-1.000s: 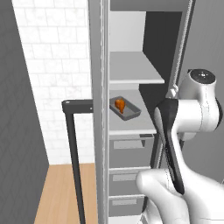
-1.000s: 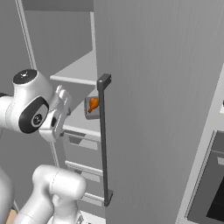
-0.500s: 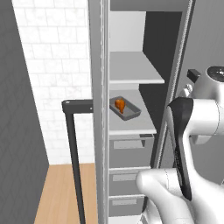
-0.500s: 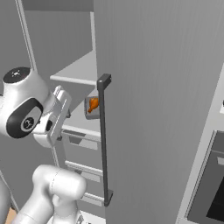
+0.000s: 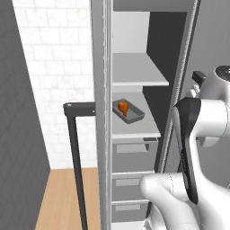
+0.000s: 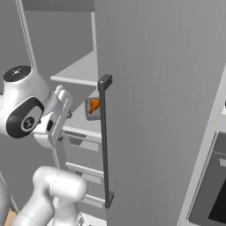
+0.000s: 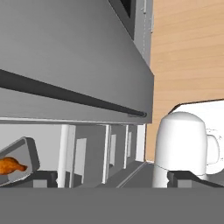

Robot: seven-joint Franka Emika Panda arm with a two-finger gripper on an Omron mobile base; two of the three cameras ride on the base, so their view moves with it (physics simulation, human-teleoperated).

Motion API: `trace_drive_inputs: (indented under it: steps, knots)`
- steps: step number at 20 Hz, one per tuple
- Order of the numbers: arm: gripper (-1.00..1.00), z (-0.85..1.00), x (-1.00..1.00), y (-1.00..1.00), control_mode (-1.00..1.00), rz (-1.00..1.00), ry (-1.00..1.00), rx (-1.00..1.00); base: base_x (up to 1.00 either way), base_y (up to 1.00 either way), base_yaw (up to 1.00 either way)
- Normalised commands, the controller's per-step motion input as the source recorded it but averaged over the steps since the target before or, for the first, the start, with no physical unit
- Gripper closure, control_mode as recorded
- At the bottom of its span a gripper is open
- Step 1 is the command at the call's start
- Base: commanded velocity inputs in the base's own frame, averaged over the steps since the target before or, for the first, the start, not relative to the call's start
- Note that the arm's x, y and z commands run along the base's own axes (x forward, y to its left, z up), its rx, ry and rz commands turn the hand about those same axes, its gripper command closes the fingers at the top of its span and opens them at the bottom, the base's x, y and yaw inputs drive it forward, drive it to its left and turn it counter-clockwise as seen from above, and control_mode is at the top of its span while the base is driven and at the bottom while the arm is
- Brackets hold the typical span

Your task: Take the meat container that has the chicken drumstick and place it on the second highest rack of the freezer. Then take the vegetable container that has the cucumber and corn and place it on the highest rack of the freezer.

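Observation:
The freezer point(image 5: 101, 134) stands open. Its grey door point(image 6: 163, 110) carries a long dark handle point(image 6: 104, 141). The meat container point(image 5: 129, 112), a small grey tray, rests on the lower of the two open shelves with the chicken drumstick point(image 5: 122, 107) in it. Drumstick point(image 6: 94, 105) and tray point(image 7: 24, 153) also show from the other sides. Above it is the highest rack point(image 5: 134, 81), bare. My gripper point(image 7: 113, 177) is open, holds nothing and hangs back from the tray, outside the shelves. The vegetable container, cucumber and corn are out of view.
Below the lower shelf are closed pale drawers point(image 5: 132, 159). A white tiled wall point(image 5: 54, 67) and wood floor point(image 5: 63, 197) lie left of the freezer. A dark-windowed oven point(image 6: 212, 190) sits to the door's right. My white arm point(image 5: 197, 148) stands close before the opening.
My arm has swung a little back and to the right, away from the shelves. The tray with the drumstick has stayed on its shelf, and the jaws have stayed open.

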Motion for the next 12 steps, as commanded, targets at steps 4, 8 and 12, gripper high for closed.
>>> trace_drive_inputs:
  steps: [4,8,12]
  knots:
    - [-1.00,0.00,0.00,0.00,1.00,0.00,-0.01,0.00,-0.03,0.00,0.00]
    - [-1.00,0.00,0.00,0.00,1.00,0.00,0.00,0.00,-0.72,-0.10,-0.01]
    - [-1.00,0.00,0.00,0.00,1.00,0.00,0.00,0.00,-1.00,-0.33,-0.17]
